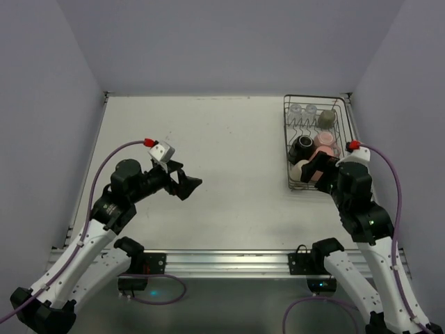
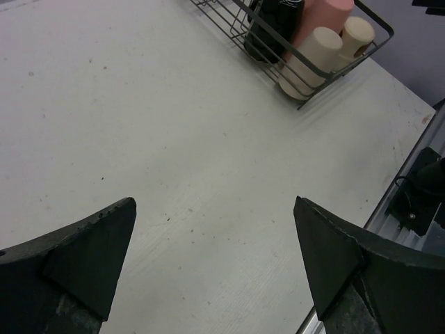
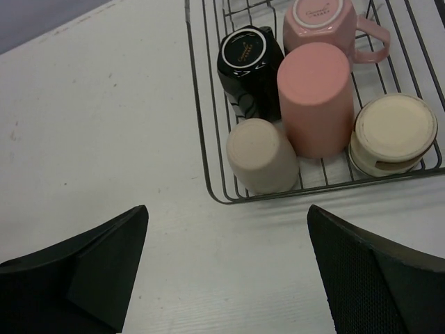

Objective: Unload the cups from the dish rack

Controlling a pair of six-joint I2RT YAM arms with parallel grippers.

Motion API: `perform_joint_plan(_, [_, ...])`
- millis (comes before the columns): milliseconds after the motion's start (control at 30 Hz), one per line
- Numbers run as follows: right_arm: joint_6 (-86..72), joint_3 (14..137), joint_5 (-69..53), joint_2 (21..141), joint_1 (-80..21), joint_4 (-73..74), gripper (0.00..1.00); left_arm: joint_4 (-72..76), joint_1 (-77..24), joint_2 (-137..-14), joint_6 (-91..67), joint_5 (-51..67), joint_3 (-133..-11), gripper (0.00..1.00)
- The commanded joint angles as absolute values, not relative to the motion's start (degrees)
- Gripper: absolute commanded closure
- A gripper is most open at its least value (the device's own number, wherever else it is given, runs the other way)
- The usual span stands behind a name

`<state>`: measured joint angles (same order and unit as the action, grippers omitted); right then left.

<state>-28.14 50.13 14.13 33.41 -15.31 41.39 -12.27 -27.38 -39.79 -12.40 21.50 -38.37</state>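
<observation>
Both arms hover with nothing in them. The left gripper (image 1: 185, 182) gapes wide over the table (image 1: 208, 132), well apart from the dish rack (image 1: 286, 139) in the far right corner. The right gripper (image 3: 228, 209), spread and empty, hangs just short of the rack's near end. Inside that end, the salmon tumbler (image 3: 316, 97), tan cup (image 3: 261, 156) and black mug (image 3: 249, 69) crowd together.

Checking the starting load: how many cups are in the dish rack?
8: near end, tan cup, cream cup, salmon tumbler, black mug, pink mug; far end, two clear glasses and a grey-olive cup. Others may be hidden.
</observation>
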Motion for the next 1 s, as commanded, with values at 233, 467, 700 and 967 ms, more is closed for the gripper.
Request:
perform_joint_plan(233, [-27.60,51.59,19.86,43.58,-15.03,38.06,0.01,-13.71,-26.98,-37.71,-11.86,19.79,-40.43,0.00])
perform_joint_plan(467, [-26.28,52.91,22.59,51.32,-14.94,34.81,0.01,-13.97,-27.77,-36.91,-13.09,15.12,-40.08,0.00])
perform_joint_plan(700, [-25.49,55.28,26.46,58.70,-12.23,32.17,0.04,-13.97,-27.95,-37.18,-13.18,15.38,-39.99,0.00])
perform_joint_plan(967, [-25.05,58.09,25.84,66.44,-8.18,28.04,0.03,-13.97,-27.95,-37.79,-13.18,15.38,-39.99,0.00])
